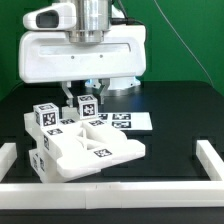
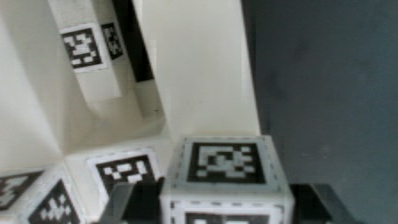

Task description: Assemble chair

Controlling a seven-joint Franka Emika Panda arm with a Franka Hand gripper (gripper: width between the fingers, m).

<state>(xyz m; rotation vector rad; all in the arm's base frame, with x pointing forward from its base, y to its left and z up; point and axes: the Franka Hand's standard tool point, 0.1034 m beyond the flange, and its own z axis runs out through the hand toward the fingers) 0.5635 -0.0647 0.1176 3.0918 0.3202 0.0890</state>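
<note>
Nearest the exterior camera, a long plain white border rail (image 1: 110,196) runs across the bottom of the frame, with a second white rail (image 1: 214,158) rising along the lower right edge. Behind it, on the black table (image 1: 175,105), sits the chair (image 1: 85,145), a chunky white plastic structure of flat slabs, bars and small cubes carrying black-and-white square tag markers; it fills the centre-left of the frame, its broad slab facing forward and tagged cubes standing at its upper left. Just behind it, at centre right, lies the thin flat white marker board (image 1: 130,122) with several tags. The arm's two-finger gripper (image 1: 84,100) hangs from the top centre, its fingers straddling a small white tagged cube (image 1: 86,104) on the chair's upper part. In the wrist view, that cube (image 2: 222,165) sits between both dark fingertips (image 2: 313,200), which appear pressed against its sides, so the claw looks clamped on it.
</note>
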